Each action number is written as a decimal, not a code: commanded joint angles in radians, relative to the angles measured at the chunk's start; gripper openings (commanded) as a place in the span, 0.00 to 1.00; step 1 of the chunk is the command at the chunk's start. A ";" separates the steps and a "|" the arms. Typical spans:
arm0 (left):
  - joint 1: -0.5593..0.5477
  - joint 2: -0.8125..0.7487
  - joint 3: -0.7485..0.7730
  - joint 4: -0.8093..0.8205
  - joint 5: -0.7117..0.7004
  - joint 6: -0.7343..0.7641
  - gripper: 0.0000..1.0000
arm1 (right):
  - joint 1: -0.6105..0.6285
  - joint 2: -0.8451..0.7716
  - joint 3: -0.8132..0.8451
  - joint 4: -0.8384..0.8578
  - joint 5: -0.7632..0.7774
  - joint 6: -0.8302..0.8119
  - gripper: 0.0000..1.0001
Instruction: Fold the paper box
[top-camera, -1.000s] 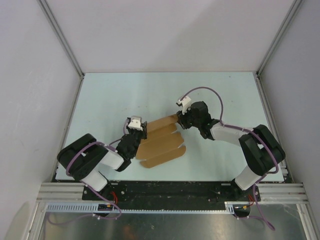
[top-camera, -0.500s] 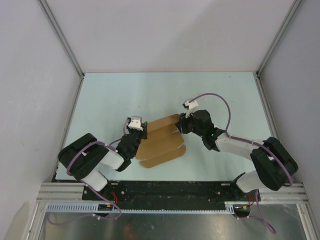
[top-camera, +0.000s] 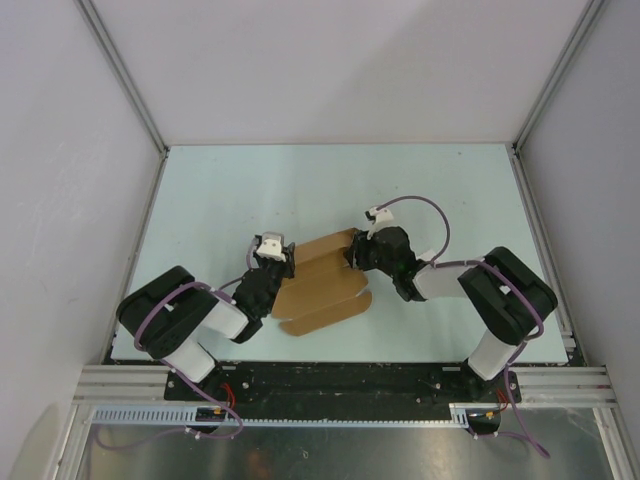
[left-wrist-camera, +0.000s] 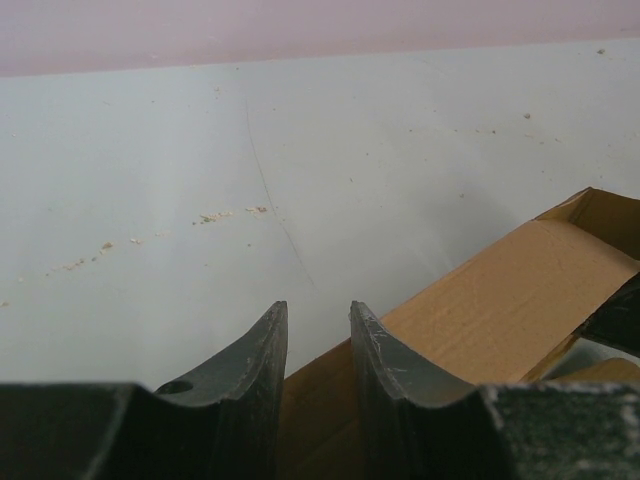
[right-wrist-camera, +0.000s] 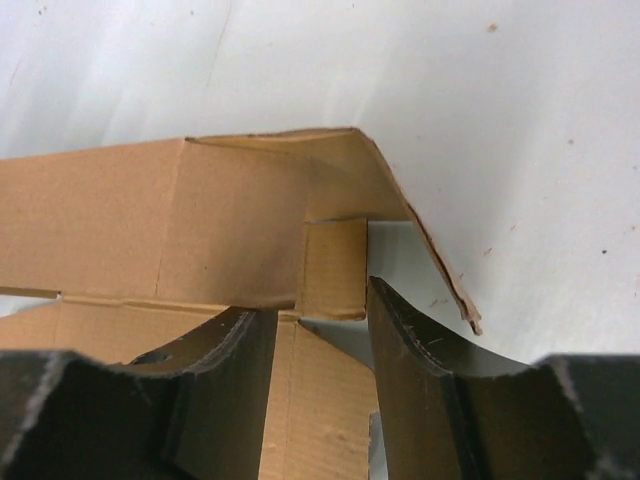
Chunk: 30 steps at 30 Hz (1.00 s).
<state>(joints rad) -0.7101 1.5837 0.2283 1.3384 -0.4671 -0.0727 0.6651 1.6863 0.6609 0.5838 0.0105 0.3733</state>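
My right arm has pulled its elbow back in from the lower right of the overhead frame, where it was stretched out half a second ago. The paper box and my left arm have not shifted.

The box lies just below the centre of the overhead view, on the near part of the pale table, between my two grippers. It is a partly folded tan sheet, with rounded flaps on its lower right side.

In the right wrist view, the right gripper has its jaws well apart. A small tab of the box sits just ahead of the gap. No bare table shows between the tab and the right-hand finger, but nothing is pinched. A raised panel runs across the upper half of that frame.

The left gripper shows a narrow gap between its fingers, over the box's left edge. I see cardboard through the gap but no clamping.
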 joint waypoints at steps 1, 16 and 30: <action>0.004 -0.005 -0.009 0.016 0.013 -0.013 0.37 | -0.012 0.016 0.000 0.085 0.040 0.013 0.48; 0.004 0.001 -0.007 0.016 0.016 -0.013 0.37 | -0.056 0.102 0.000 0.172 -0.001 0.056 0.49; 0.004 -0.001 -0.007 0.016 0.021 -0.012 0.37 | -0.070 0.171 0.000 0.264 -0.109 0.090 0.28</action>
<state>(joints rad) -0.7101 1.5837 0.2279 1.3384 -0.4637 -0.0727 0.5999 1.8446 0.6601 0.7826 -0.0727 0.4538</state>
